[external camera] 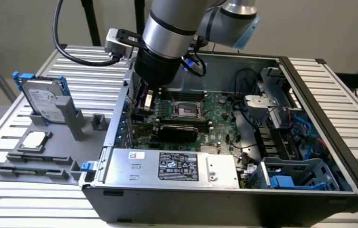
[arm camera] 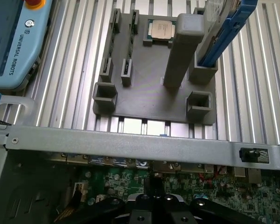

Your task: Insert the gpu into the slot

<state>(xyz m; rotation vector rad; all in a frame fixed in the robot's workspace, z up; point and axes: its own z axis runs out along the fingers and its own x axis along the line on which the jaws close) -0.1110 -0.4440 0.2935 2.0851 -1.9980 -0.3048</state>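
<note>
Risk | hand [external camera: 146,105], shut and empty, hangs low inside case [external camera: 230,205] at 10 o'clock of gpu [external camera: 177,130] | sideways drift likely knocks motherboard [external camera: 220,107] parts or its wall.

An open black computer case [external camera: 230,211] lies on a slatted metal table [external camera: 14,209], a silver labelled power supply [external camera: 166,166] inside. Just beside it, a grey fixture [external camera: 40,164] holds a processor chip [external camera: 34,139] and an upright hard drive [external camera: 42,99] in a blue frame.
</note>
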